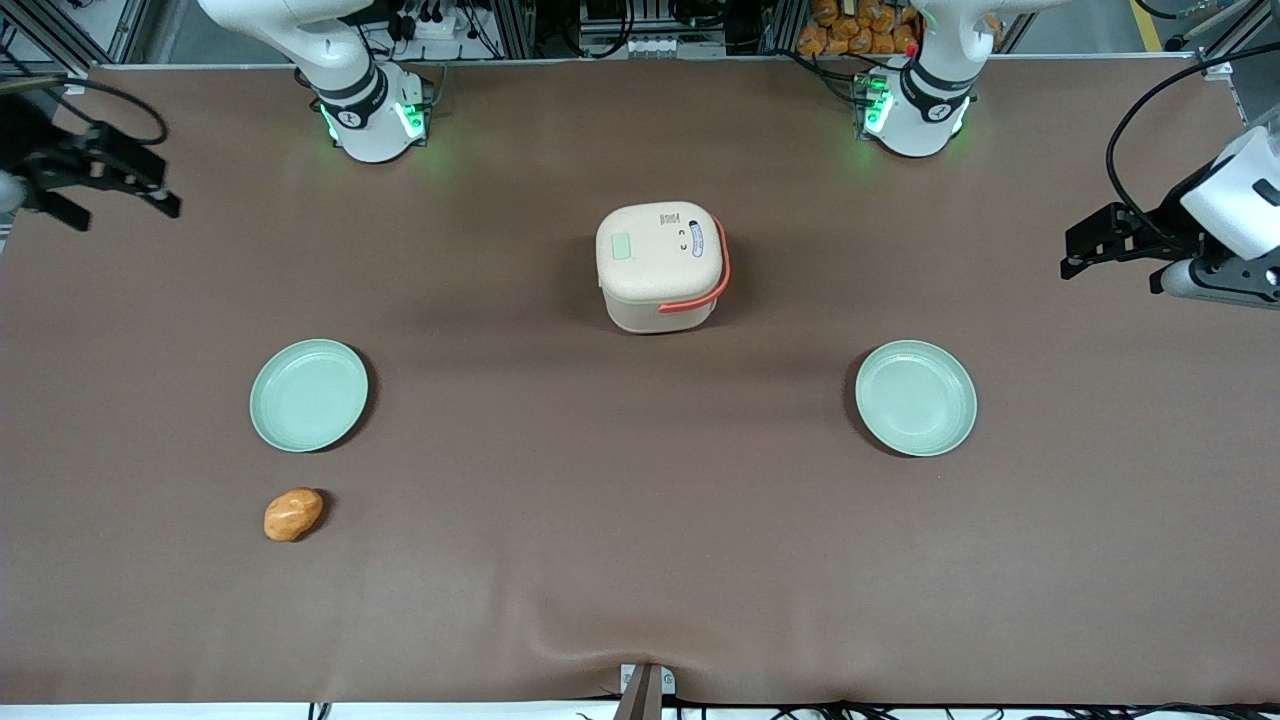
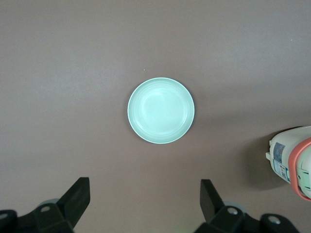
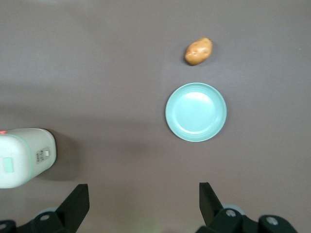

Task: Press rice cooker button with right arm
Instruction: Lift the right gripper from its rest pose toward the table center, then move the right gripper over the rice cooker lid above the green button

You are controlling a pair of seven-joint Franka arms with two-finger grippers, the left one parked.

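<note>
Jaws (image 3: 141, 206) spread wide and empty, moving high at the working arm's end of the bench (image 1: 640, 560), well apart from the closed rice cooker (image 1: 660, 265) mid-bench; risk ahead: descending off-centre, missing the lid button or catching the coral handle.

Brown cloth-covered table (image 1: 640, 560), slight wrinkle at near edge; aluminium framing, cables, grey floor past it.

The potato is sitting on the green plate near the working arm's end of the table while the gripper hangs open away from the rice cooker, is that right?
Not quite. The potato lies on the bare table, apart from the green plate and nearer the front camera, as the front view shows. The rest holds: the gripper hangs open, away from the rice cooker.
</note>
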